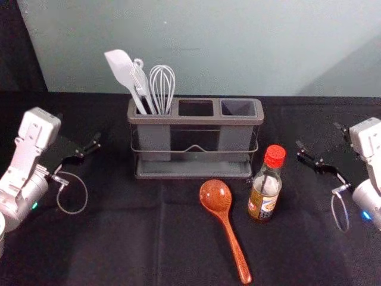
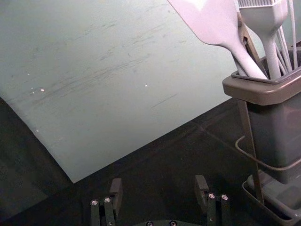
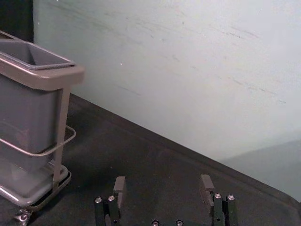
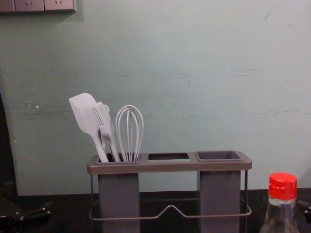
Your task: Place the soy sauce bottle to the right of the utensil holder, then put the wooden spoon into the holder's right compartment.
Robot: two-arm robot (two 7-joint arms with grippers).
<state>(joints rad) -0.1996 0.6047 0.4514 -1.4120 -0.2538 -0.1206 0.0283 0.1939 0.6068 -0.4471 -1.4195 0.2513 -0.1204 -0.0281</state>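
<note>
We've got right pincer (image 1: pixel 318 136) wide open, empty, soy sauce bottle (image 1: pixel 264 193) and wooden spoon (image 1: pixel 216 196) to its left; left pincer (image 1: pixel 79 128), same deal, utensil holder (image 1: pixel 196 120) to its right.

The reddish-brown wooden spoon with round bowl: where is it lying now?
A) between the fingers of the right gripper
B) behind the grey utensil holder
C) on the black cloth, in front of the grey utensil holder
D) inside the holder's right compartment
C: in the head view, the reddish-brown wooden spoon lies on the black cloth, its bowl toward the front of the grey utensil holder.
</note>
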